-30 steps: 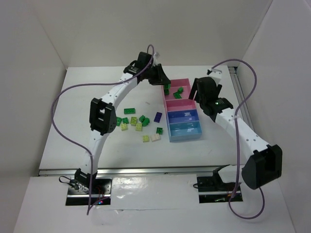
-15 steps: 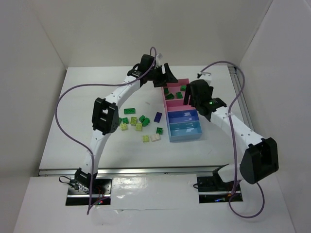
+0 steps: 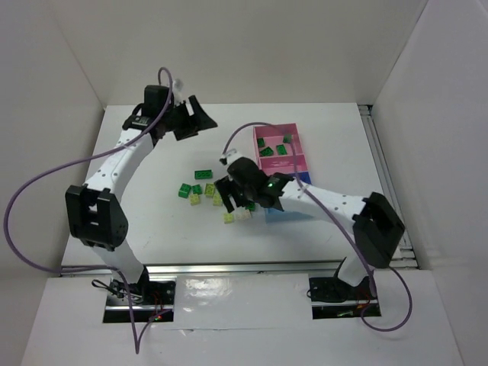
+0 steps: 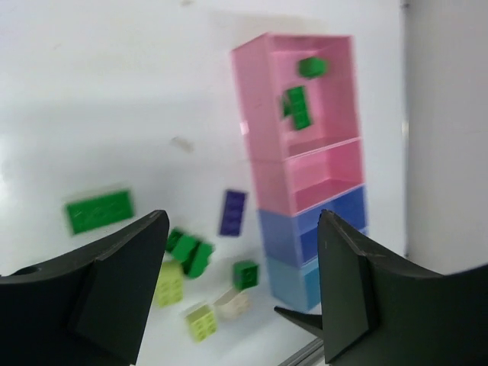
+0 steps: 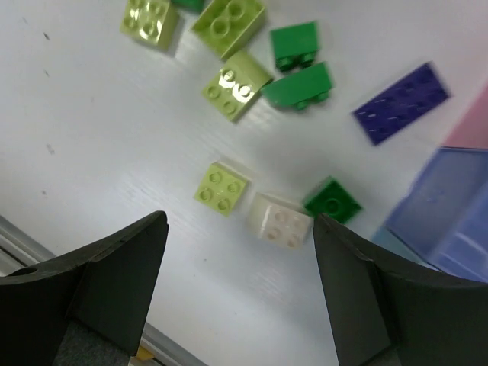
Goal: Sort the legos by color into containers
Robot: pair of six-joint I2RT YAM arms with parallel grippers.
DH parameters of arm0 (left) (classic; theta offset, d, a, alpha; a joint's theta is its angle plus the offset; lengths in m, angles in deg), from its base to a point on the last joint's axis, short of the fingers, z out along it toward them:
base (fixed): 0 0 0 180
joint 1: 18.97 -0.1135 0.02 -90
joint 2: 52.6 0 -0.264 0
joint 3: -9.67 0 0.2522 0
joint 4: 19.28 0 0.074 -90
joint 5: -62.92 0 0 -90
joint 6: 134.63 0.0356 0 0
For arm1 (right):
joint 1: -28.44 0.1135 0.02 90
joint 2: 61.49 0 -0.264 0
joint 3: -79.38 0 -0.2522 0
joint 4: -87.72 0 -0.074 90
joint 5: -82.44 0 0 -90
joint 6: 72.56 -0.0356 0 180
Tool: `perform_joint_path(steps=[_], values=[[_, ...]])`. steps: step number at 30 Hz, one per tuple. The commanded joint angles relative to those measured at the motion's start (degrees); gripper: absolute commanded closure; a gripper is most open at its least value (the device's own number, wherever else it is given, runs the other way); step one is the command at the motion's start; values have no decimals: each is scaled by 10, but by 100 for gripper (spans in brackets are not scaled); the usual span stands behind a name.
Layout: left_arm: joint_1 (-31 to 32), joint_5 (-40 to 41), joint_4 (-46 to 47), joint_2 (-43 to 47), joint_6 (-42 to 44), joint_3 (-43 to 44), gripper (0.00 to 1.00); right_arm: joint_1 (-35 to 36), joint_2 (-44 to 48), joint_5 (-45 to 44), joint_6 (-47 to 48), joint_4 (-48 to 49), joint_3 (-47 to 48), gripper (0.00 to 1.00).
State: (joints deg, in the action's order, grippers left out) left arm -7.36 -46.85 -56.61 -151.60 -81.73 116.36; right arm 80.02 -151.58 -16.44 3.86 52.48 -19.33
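The legos lie loose at mid-table: a flat dark green one [image 3: 203,174], yellow-green ones [image 5: 221,188] [image 5: 236,84], a cream one [image 5: 282,221], a small green one [image 5: 332,202] and a purple one [image 5: 402,103]. The containers [image 4: 305,152] stand in a row to their right. The far pink bin [image 3: 293,156] holds several green bricks [image 3: 281,149]. My left gripper [image 3: 200,122] [image 4: 242,244] hangs open and empty at the back left, away from the bins. My right gripper [image 3: 229,197] [image 5: 240,221] hovers open and empty over the yellow-green and cream bricks.
My right arm [image 3: 328,200] crosses over the blue bins and hides most of them in the top view. White walls enclose the table [image 3: 137,221] on three sides. A metal rail [image 3: 229,268] runs along the near edge.
My left gripper opened over the far pink bin, then swung back and left. My right gripper moved from beside the bins leftward and nearer, over the loose bricks. The bin shows more green bricks.
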Motion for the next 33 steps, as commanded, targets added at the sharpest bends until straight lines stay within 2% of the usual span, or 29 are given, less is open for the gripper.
perform_joint_path(steps=[1, 7, 12, 21, 31, 33], values=[[-13, 32, -26, 41, 32, -69, 18, 28, -62, 22, -23, 5, 30, 16], [-33, 60, -33, 90, 32, -122, 19, 47, -166, 30, -64, -15, 95, 14], [-33, 60, -45, 85, 38, -122, 20, 59, -200, 9, -75, -16, 100, 21], [-33, 54, -45, 85, 38, -138, 20, 64, -220, -16, -92, -26, 94, 31], [-33, 54, -45, 85, 38, -143, 22, 70, -214, -48, -97, -32, 63, 29], [-33, 54, -45, 85, 38, -144, 22, 81, -208, -48, -91, -32, 63, 34]])
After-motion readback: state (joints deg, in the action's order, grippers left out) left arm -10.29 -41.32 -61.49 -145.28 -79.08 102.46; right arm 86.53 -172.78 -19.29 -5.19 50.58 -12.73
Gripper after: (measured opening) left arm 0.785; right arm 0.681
